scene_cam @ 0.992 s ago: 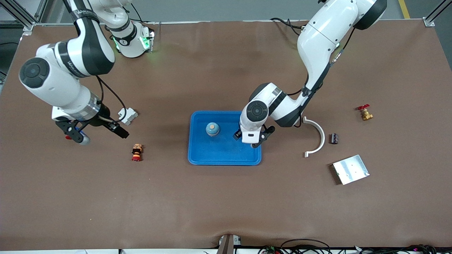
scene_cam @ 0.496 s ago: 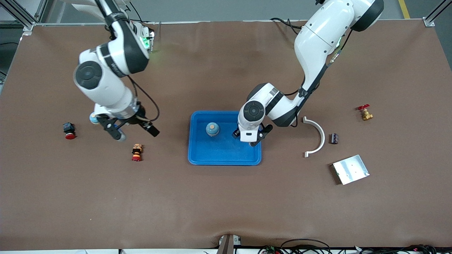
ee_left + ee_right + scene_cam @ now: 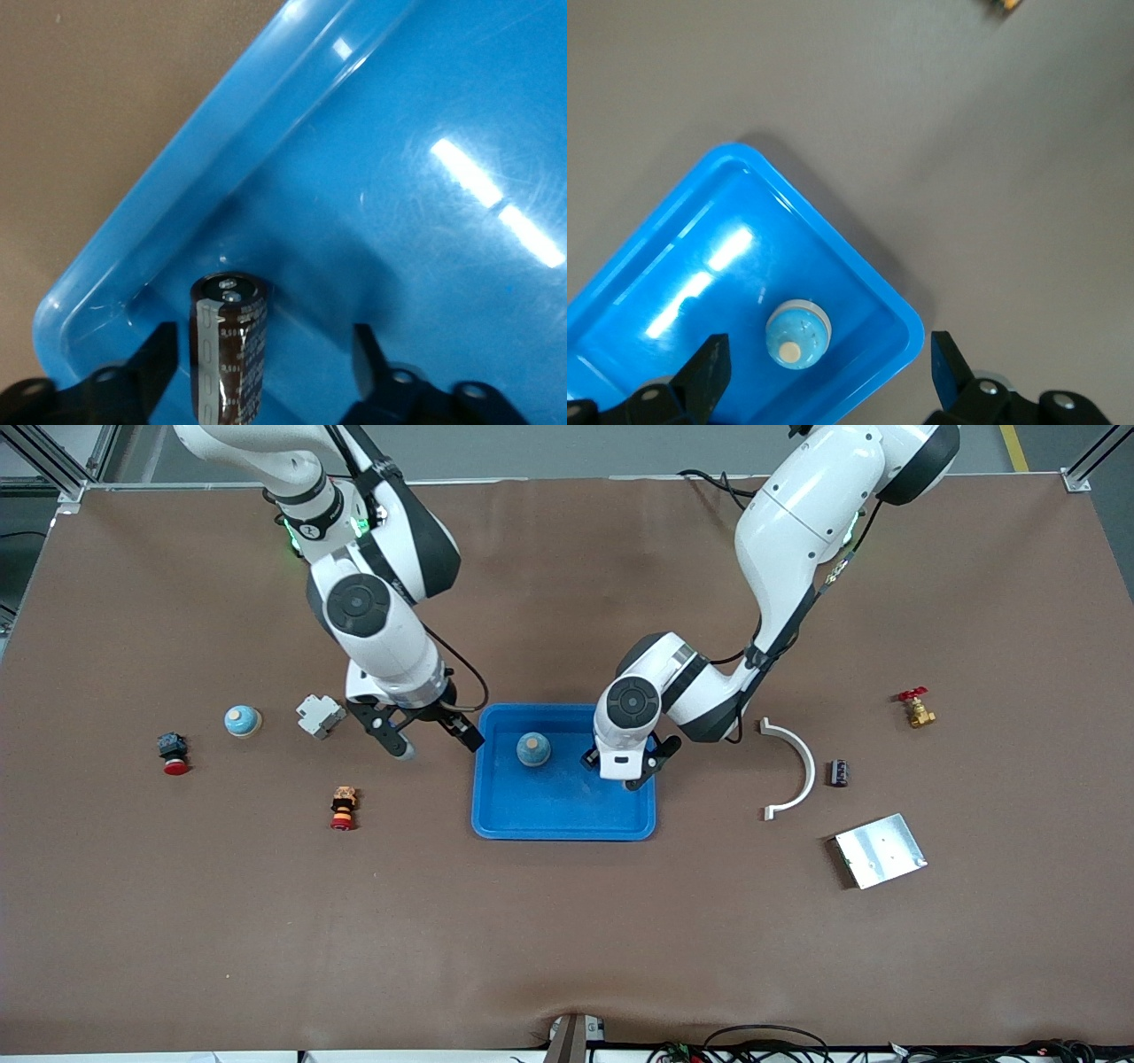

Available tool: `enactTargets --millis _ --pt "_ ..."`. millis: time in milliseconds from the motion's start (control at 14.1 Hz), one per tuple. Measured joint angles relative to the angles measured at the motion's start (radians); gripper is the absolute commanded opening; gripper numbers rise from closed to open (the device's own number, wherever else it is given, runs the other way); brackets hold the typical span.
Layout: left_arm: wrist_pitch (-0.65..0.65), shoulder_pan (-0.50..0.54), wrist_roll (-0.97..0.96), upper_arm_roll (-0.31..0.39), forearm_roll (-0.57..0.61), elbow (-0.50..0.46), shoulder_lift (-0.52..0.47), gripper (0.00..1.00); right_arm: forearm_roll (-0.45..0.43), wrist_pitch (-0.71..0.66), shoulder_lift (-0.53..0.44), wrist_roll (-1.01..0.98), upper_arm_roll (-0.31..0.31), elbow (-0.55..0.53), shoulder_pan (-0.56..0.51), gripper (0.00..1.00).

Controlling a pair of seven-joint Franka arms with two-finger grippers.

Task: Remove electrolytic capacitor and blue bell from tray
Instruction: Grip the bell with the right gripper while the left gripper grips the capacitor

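Brown bench, blue tray in the middle. Both things sit in it. My left claw, part open, straddles the capacitor. My right claw, wide open and empty, hangs by the tray's rim near the blue bell. Nothing is out yet.

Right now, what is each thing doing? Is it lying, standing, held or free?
tray: flat on the table, holding two things.
capacitor: lying on its side in the tray's corner, between the left gripper's fingers, not gripped yet.
blue bell: upright in the tray, untouched.
left gripper: open, down in the tray.
right gripper: open, empty, above the table beside the tray.
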Motion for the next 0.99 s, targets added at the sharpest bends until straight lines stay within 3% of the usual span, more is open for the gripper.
enactTargets --millis 283,425,780,992 --pt "0.001 0.000 0.000 0.000 0.000 0.007 0.000 0.02 -0.005 0.096 0.072 0.085 0.000 0.001 0.057 1.00" --pt "0.000 0.000 0.000 0.000 0.000 0.008 0.000 0.00 -0.019 0.127 0.108 0.114 -0.001 0.003 0.089 1.00" --pt "-0.014 0.015 0.000 0.004 0.003 0.026 -0.008 0.00 -0.192 0.144 0.209 0.318 -0.003 0.079 0.127 1.00" --pt "-0.086 0.037 0.017 0.004 0.006 0.064 -0.029 0.00 -0.210 0.144 0.263 0.354 -0.004 0.118 0.149 1.00"
